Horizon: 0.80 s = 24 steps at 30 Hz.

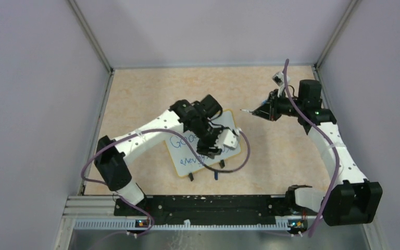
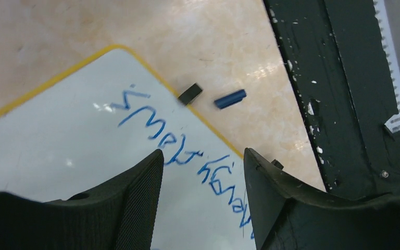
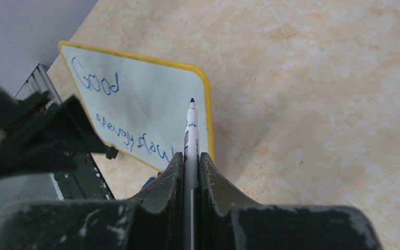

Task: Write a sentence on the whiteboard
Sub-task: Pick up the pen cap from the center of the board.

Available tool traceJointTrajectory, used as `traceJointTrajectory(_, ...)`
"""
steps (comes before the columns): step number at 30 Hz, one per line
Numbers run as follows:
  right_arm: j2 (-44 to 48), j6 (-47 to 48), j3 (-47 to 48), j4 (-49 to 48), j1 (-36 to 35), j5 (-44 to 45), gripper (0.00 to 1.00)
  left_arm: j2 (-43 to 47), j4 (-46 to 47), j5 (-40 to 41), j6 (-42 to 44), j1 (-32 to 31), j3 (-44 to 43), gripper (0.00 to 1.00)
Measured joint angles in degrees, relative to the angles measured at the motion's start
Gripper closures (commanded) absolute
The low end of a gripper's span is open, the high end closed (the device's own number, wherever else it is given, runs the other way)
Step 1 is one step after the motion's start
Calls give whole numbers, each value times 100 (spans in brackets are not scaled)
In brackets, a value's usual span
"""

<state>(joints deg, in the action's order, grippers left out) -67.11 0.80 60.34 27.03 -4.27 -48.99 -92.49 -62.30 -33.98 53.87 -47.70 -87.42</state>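
Note:
The whiteboard [image 1: 183, 159] lies flat on the table, yellow-rimmed, partly under my left arm. The sentence [image 3: 98, 82] is in blue marker: "Good" above a scrawled second line [image 2: 187, 148]. My left gripper [image 2: 203, 153] hovers over the board's lower right part, open, with only the lettering showing between its fingers. My right gripper [image 3: 190, 156] is shut on a white marker [image 3: 191, 125] with its dark tip pointing at the board's right edge. In the top view the right gripper [image 1: 263, 111] sits to the right of the board, the marker tip just off its corner.
A small blue block [image 2: 230, 98] lies on the table beside one of the board's black clip feet [image 2: 190, 94]. The black base rail [image 1: 208, 205] runs along the near edge. Grey walls close in the left, back and right sides.

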Motion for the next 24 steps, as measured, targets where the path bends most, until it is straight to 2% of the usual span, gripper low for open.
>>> traceJointTrajectory(6,-111,-192,-306,-310,345,35,100,-219,35,538,938,-1449,494,38)
traceJointTrajectory(8,-131,-227,-411,-387,376,92,100,-219,55,623,1276,-1696,763,40)
traceJointTrajectory(14,-127,-238,-487,-533,380,146,100,-511,94,761,2138,-1867,1115,48)
traceJointTrajectory(24,-109,-229,-555,-614,380,157,100,-1255,505,1019,3012,-1867,1217,49)
